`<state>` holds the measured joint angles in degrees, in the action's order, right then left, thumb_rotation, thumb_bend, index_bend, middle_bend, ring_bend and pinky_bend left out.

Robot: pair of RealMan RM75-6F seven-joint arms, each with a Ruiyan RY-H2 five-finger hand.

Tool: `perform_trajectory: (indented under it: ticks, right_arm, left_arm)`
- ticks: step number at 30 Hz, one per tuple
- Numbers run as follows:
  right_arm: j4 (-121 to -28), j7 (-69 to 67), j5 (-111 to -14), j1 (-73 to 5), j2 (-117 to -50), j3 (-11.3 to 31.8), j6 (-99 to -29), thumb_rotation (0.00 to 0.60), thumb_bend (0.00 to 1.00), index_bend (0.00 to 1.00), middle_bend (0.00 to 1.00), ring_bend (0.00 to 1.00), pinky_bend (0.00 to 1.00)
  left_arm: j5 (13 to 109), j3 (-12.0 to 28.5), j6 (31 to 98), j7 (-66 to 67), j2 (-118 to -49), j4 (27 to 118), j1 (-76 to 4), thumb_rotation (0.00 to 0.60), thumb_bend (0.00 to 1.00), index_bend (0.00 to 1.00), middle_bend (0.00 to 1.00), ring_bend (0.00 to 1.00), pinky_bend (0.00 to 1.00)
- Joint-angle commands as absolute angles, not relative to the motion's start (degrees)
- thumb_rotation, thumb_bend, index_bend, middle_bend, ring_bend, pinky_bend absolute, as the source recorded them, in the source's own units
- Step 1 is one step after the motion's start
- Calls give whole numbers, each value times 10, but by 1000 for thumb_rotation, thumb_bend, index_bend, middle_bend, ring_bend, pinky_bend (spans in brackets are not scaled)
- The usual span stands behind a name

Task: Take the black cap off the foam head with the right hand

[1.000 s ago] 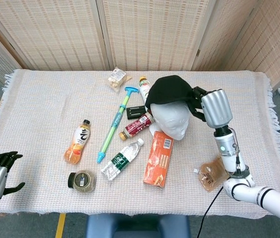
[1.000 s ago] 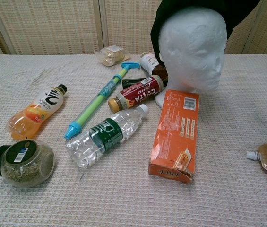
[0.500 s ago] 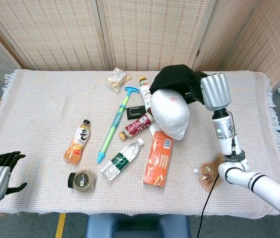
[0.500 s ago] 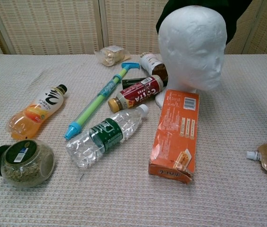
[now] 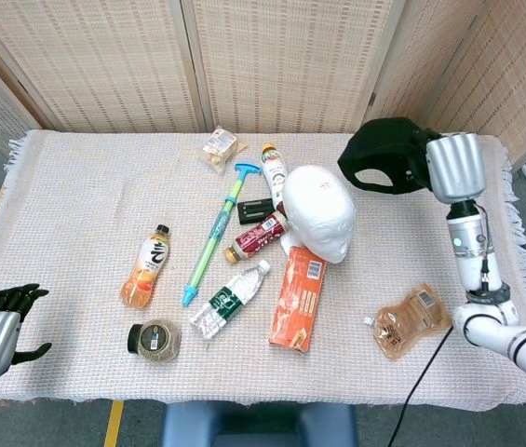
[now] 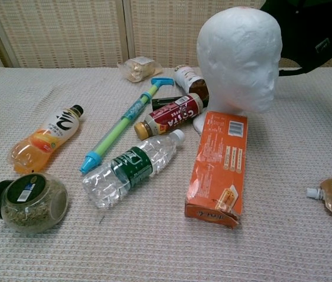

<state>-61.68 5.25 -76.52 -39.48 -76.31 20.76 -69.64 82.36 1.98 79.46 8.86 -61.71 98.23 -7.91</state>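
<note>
The white foam head [image 5: 319, 212] [image 6: 240, 56] stands bare at the table's middle. The black cap [image 5: 383, 155] [image 6: 314, 32] hangs in the air to the head's right, clear of it. My right hand [image 5: 432, 169] grips the cap by its right side, with the silver forearm rising beneath it. My left hand [image 5: 2, 321] sits at the lower left edge of the head view, off the table, fingers apart and holding nothing.
Around the head lie an orange box [image 5: 297, 298], a clear water bottle [image 5: 228, 299], a red Costa bottle [image 5: 260, 235], a blue-green pump toy [image 5: 216, 231], an orange drink bottle [image 5: 146, 267], a jar [image 5: 155, 340] and a brown pouch [image 5: 411, 318] at right.
The right hand has lifted the black cap off the foam head and carried it to the right. The head now stands bare. The left hand has stayed put.
</note>
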Motion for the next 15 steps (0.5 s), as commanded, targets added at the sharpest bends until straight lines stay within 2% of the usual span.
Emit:
perform_trajectory:
  ticks: [1, 8, 15]
  right_arm:
    - [-645, 44, -774, -364, -732, 182, -703, 600, 689, 811, 661, 946, 1000]
    - [-678, 15, -804, -310, -704, 132, -729, 600, 688, 814, 666, 946, 1000]
    - [-639, -10, -816, -299, -743, 99, -713, 600, 688, 811, 666, 944, 1000]
  left_arm:
    - [827, 19, 795, 88, -617, 984, -79, 600, 83, 249, 201, 174, 182]
    - [835, 16, 800, 88, -616, 990, -78, 600, 82, 249, 200, 174, 182]
    - [841, 14, 802, 88, -615, 995, -78, 600, 82, 249, 200, 174, 181]
